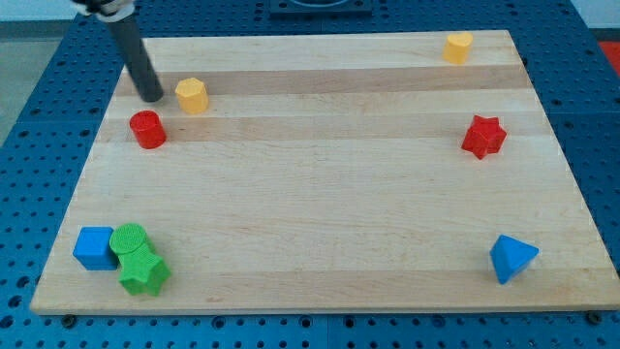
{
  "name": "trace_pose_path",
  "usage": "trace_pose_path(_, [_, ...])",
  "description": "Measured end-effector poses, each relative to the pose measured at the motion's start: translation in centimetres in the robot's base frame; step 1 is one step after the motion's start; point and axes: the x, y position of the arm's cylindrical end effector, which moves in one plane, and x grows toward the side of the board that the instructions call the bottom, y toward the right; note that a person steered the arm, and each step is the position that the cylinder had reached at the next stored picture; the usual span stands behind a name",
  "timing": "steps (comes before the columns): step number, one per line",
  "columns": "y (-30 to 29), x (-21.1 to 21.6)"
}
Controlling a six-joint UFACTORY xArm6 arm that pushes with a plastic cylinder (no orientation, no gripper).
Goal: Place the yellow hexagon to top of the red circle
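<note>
The yellow hexagon [192, 95] lies near the board's top left, up and to the right of the red circle [147, 129], with a gap between them. My tip [152, 98] rests on the board just left of the yellow hexagon and directly above the red circle, apart from both. The dark rod rises from it toward the view's top left.
A second yellow block [458, 46] sits at the top right edge. A red star [483, 136] is at the right, a blue triangle-shaped block [511, 258] at the bottom right. A blue cube [95, 247], a green circle [128, 238] and a green star [144, 272] cluster at the bottom left.
</note>
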Motion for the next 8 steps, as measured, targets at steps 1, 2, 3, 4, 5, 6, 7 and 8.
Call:
trace_pose_path(1, [6.1, -3.4])
trace_pose_path(2, [8.5, 1.8])
trace_pose_path(3, [7.7, 2.6])
trace_pose_path(4, [7.4, 2.6])
trace_pose_path(5, [8.8, 2.6])
trace_pose_path(6, [9.3, 2.6])
trace_pose_path(7, [8.0, 2.7])
trace_pose_path(8, [6.6, 2.3])
